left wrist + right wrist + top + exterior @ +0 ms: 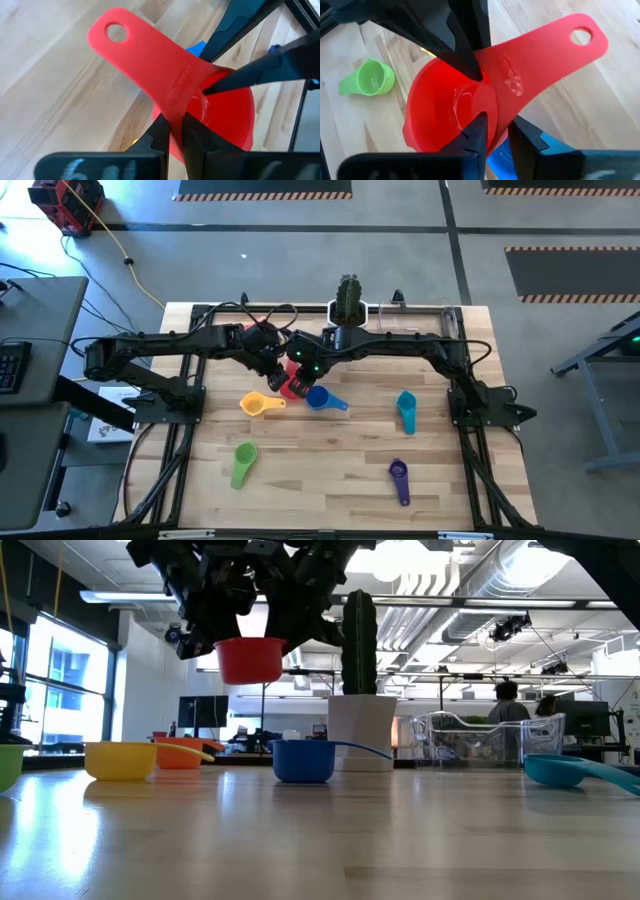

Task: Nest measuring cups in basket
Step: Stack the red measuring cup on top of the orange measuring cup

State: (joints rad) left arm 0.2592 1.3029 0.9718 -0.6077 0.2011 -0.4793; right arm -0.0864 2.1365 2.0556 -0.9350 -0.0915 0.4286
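The left pincer (175, 131) was closed on the lifted red cup (292, 386) and the right pincer was opening around its handle; opposing pulls could twist it free onto the counter (330, 470).

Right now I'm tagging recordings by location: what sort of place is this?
Probably a robotics lab in an open industrial office: exposed ceiling ducts, hazard-striped floor mats, and desks with monitors beyond the wooden table.

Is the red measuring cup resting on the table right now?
No; in the low view the red measuring cup hangs clear above the table, held up between the arms.
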